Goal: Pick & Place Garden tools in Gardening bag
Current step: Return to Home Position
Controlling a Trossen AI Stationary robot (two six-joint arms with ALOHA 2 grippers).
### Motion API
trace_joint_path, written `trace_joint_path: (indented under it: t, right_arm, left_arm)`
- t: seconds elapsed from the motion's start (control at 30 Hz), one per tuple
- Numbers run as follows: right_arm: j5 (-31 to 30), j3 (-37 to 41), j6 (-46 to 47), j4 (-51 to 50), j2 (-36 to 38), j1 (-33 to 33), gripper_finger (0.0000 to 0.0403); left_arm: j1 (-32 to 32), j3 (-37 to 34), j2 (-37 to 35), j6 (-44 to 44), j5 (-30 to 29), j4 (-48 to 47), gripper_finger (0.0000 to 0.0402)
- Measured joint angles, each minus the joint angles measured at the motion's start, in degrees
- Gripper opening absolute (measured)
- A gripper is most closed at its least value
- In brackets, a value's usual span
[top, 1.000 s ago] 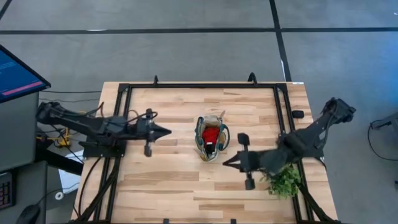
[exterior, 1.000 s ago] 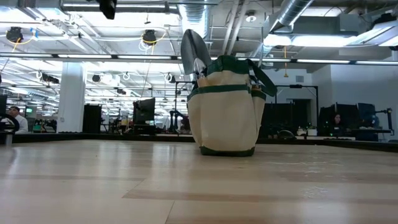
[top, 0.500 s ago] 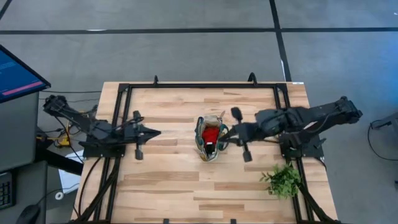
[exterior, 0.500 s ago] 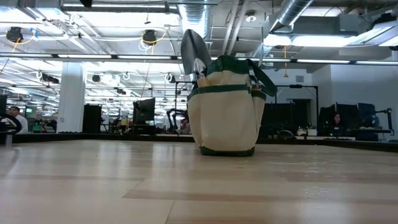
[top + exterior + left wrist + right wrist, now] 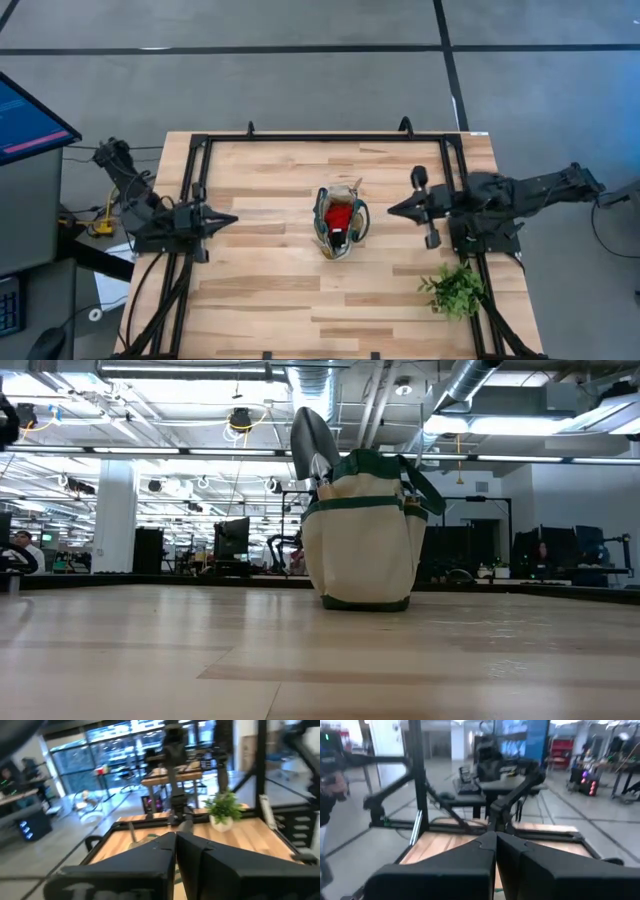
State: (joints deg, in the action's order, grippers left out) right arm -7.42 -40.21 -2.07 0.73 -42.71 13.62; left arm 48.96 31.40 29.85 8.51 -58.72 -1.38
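The tan gardening bag [image 5: 340,221] with dark green trim stands upright on its base in the middle of the table [image 5: 270,290]; it also shows in the low view [image 5: 362,535]. A metal trowel blade [image 5: 312,442] sticks up out of it, and a red item [image 5: 342,217] shows inside from above. My left gripper [image 5: 232,219] is shut and empty at the table's left edge, pointing toward the bag. My right gripper [image 5: 392,209] is shut and empty to the right of the bag, pointing toward it. Both wrist views show shut fingertips, the left [image 5: 176,836] and the right [image 5: 495,836].
A leafy green plant in a white pot stands near the table's right near corner. A black frame [image 5: 325,137] runs around the table top. A monitor [image 5: 28,115] stands off the table's left side. Bare wood lies on both sides of the bag.
My left gripper has drawn back from near the bag toward the table's left edge. My right gripper has swung from above the near right part of the table, by the potted plant, up to the bag's right side and then back toward the right edge. The bag has stayed put.
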Motion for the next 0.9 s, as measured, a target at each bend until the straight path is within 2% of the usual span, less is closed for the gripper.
trace_joint_path:
  t: [0.17, 0.43, 0.6, 0.9]
  right_arm:
    - [-0.07, 6.08, -0.03, 1.12, 9.28, -0.73, 0.0]
    - [-0.17, 9.69, -1.37, -3.24, 19.08, 0.27, 0.0]
    - [-3.17, 9.75, -1.09, -7.48, 22.49, 0.23, 0.0]
    - [-3.19, 9.78, -1.4, -12.56, 26.69, 0.23, 0.0]
  left_arm:
    - [3.51, -0.08, -2.66, 1.8, 0.05, -0.28, 0.0001]
    - [3.62, -4.33, -11.7, 1.71, -2.31, -0.26, 0.0001]
    - [3.62, -8.03, -18.43, 1.74, -3.7, -0.37, 0.0001]
    - [3.6, -14.48, -27.23, 2.87, -3.83, -0.29, 0.0001]
